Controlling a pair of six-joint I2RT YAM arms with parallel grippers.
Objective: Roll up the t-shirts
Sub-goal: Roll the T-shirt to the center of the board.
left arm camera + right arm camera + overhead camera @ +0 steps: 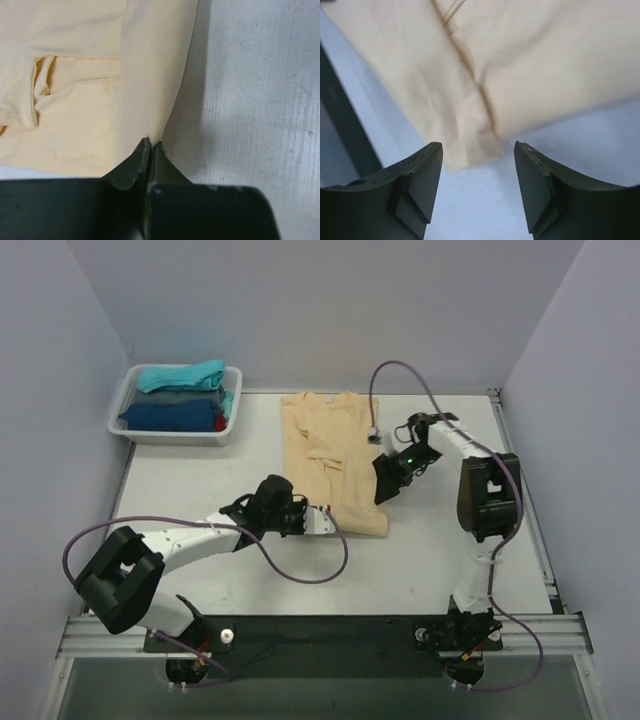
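Lying flat near the middle of the worktop (440, 560): one pale tan t-shirt (330, 455), folded into a long strip running away from the arms. Further t-shirts, teal (180, 375) over grey (185, 397) over dark blue (170, 417), are stacked in the white basket (119, 422) at the far left corner. Left jaws closed, tips at the strip's near edge, a pinch of cloth not confirmable; right jaws spread open just over the strip's right edge, holding nothing.

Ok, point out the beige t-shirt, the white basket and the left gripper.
beige t-shirt (325, 455), top view, middle of the cloth.
white basket (170, 437), top view, near wall.
left gripper (152, 144), left wrist view, between its fingertips.
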